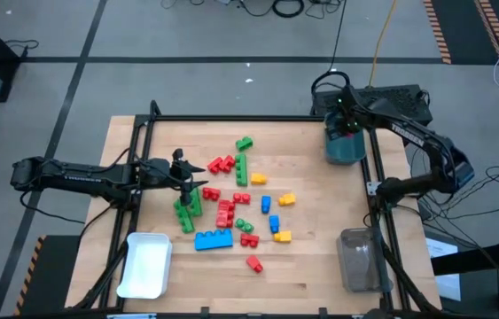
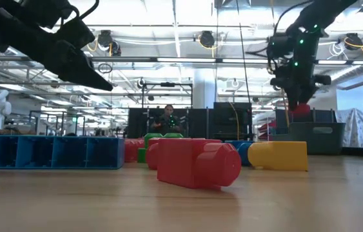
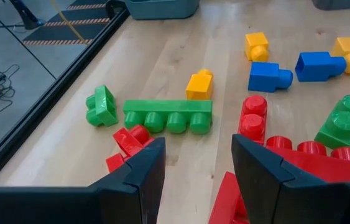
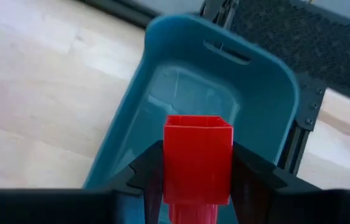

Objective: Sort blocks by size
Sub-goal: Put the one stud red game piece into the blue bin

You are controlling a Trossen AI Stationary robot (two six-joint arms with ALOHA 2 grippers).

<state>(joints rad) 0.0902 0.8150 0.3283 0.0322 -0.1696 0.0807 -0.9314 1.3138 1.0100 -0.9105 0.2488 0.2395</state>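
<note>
**Release of a red block over the teal bin**

Placement was the step in hand. The right gripper [image 4: 197,171] hung directly above the teal bin [image 4: 274,93] at the table's far right corner, its two dark fingers closed on a small red block [image 4: 198,155], smooth side facing the camera. To do this well, in my judgement, the block needed to be centred over the bin's floor before the fingers parted, low enough that the light plastic would not bounce out, and the fingers needed to open fully so neither pad dragged the block sideways against the wall.

The left gripper [image 3: 194,171] hovered over the pile at the table's left-centre with its fingers parted and nothing between them. Its next pick would probably be one of the red pieces just below it; a square approach across two flat sides would suit better than across the studs.

The remaining blocks [image 1: 231,199] lay scattered on the pale wooden tabletop [image 1: 302,266], all glossy moulded plastic with round studs. A long green four-stud bar [image 3: 167,114] lay on its side, a small yellow block [image 3: 199,84] near its back edge. A wide blue brick [image 1: 214,239] sat nearer the front. A white bin [image 1: 146,264] and a clear bin [image 1: 356,258] stood at the near corners.
</note>
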